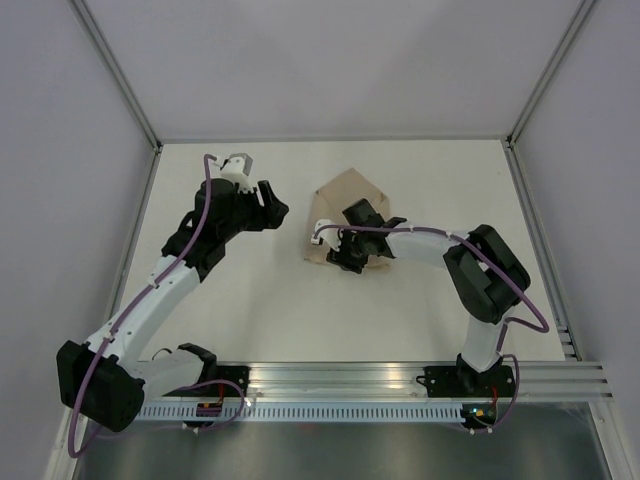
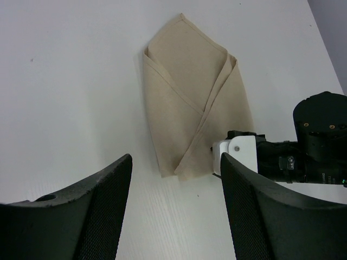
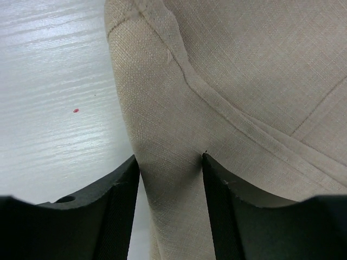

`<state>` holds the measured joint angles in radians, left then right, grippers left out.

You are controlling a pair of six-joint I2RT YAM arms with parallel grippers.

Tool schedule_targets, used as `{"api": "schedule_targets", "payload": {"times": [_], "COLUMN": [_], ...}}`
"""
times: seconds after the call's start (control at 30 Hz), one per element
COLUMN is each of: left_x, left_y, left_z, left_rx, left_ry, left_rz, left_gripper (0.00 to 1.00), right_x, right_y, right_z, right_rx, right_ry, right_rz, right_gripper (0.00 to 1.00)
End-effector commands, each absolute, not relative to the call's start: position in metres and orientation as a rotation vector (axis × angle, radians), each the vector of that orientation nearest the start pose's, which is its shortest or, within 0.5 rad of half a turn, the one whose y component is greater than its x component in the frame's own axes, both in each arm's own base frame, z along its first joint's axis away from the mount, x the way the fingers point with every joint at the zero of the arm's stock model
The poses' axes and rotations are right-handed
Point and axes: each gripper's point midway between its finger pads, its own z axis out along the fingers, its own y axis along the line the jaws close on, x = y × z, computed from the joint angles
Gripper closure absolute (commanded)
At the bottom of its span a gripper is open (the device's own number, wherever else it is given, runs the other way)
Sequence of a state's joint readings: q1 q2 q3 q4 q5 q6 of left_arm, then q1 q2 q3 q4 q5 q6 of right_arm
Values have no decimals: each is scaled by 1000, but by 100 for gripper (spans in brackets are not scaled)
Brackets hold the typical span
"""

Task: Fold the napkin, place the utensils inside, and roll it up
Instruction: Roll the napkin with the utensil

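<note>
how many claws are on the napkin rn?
1. The right claw straddles a fold at the napkin's near edge; the left claw hangs open over the table beside it, not touching.

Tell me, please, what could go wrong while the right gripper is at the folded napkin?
1. The right gripper straddles only a narrow strip at the edge of the napkin. Closing there may catch just one layer, and a pull could open the folds.
2. The left gripper hangs open, apart from the cloth, so nothing pins it. It may slide on the smooth table.
3. No utensils show in any view, so rolling now might leave them out.
</note>
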<state>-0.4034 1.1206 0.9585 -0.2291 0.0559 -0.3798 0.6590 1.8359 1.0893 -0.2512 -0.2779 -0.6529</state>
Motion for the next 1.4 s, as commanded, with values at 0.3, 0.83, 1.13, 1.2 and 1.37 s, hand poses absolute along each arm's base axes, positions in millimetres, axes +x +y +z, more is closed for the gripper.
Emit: {"api": "schedule_targets", "payload": {"times": [0.3, 0.83, 1.13, 1.2, 1.37], "left_x": [328, 293, 267, 258, 241], "left_y": [-174, -176, -197, -209, -244], "left_z": [245, 274, 272, 270, 256], "left_rx": [106, 168, 332, 408, 585], "left_ry": [1971, 1777, 1708, 1688, 1659], "left_rz": [-596, -559, -534, -519, -392], "left_gripper": [30, 30, 33, 33, 34], "right_x": [300, 279, 260, 259, 253], "right_y": [259, 253, 241, 238, 229], "right_z": [-19, -34, -30, -33, -36], "right_rx": [-1749, -1792, -1803, -1802, -1802], "right_ry": [2144, 2352, 2458, 2478, 2515], "right_rz": [359, 662, 910, 927, 974], "right_gripper": [57, 83, 86, 87, 86]}}
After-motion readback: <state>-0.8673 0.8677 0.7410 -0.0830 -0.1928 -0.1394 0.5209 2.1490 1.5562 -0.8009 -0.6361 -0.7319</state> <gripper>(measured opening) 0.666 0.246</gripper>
